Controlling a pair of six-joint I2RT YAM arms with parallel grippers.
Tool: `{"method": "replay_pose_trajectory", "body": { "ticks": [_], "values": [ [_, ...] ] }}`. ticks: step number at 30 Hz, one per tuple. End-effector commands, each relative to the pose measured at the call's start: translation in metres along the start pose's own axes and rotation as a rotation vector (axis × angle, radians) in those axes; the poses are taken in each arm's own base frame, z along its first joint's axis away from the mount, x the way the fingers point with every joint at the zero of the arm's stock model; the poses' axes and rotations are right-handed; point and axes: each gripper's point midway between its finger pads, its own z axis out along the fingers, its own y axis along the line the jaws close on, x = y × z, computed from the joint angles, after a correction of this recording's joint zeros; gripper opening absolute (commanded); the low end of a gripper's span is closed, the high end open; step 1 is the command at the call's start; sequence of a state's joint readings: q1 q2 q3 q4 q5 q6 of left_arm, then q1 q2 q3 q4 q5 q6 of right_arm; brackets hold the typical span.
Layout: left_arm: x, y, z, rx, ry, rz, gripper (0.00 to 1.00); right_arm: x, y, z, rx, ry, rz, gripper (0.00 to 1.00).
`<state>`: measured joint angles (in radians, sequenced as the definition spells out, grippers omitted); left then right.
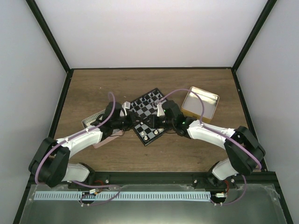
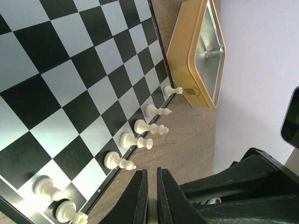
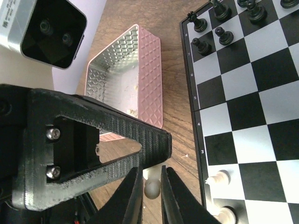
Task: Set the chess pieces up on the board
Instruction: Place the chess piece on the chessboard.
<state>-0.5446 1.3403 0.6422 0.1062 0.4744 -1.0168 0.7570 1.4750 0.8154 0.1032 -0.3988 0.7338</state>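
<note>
pinching, apparently, a chess piece

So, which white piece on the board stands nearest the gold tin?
The small white piece at the row's end, beside the gold tin; the others stand further along that edge.

Board middle squares open; white pieces line near edge; pink tin left, gold tin right.

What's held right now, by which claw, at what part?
One white chess piece, between both claws: left claw pinches one end; right claw has fingers flanking its rounded end, grip unclear.
</note>
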Motion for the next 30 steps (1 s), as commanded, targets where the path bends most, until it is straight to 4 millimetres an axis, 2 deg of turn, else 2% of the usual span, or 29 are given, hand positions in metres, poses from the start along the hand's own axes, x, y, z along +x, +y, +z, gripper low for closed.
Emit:
{"method": "replay_pose_trajectory", "body": {
  "ticks": [1, 8, 11, 14, 16, 20, 26, 30],
  "values": [
    [-0.004, -0.009, 0.002, 0.012, -0.007, 0.022, 0.07, -0.013, 0.019, -0.002, -0.04, -0.022, -0.086, 0.1],
    [-0.006, -0.01, 0.0, 0.012, -0.017, 0.02, 0.09, -0.009, 0.015, -0.001, -0.028, -0.009, -0.093, 0.02],
    [-0.007, -0.005, -0.001, -0.013, -0.028, 0.019, 0.25, -0.01, 0.011, -0.001, -0.005, -0.013, -0.09, 0.01],
    [-0.013, 0.009, -0.006, -0.093, -0.078, 0.025, 0.43, -0.008, 0.003, -0.001, 0.037, -0.008, -0.088, 0.01],
    [-0.021, 0.024, -0.016, -0.192, -0.143, 0.034, 0.5, -0.005, -0.007, -0.001, 0.084, 0.0, -0.084, 0.01],
    [-0.04, 0.044, -0.044, -0.365, -0.273, 0.085, 0.55, 0.004, -0.028, 0.0, 0.211, 0.051, -0.088, 0.01],
    [-0.06, 0.043, -0.079, -0.461, -0.42, 0.128, 0.58, 0.011, -0.046, 0.008, 0.343, 0.116, -0.127, 0.03],
    [-0.065, 0.039, -0.09, -0.467, -0.464, 0.142, 0.6, 0.011, -0.05, 0.017, 0.391, 0.149, -0.144, 0.03]
  ]
}}
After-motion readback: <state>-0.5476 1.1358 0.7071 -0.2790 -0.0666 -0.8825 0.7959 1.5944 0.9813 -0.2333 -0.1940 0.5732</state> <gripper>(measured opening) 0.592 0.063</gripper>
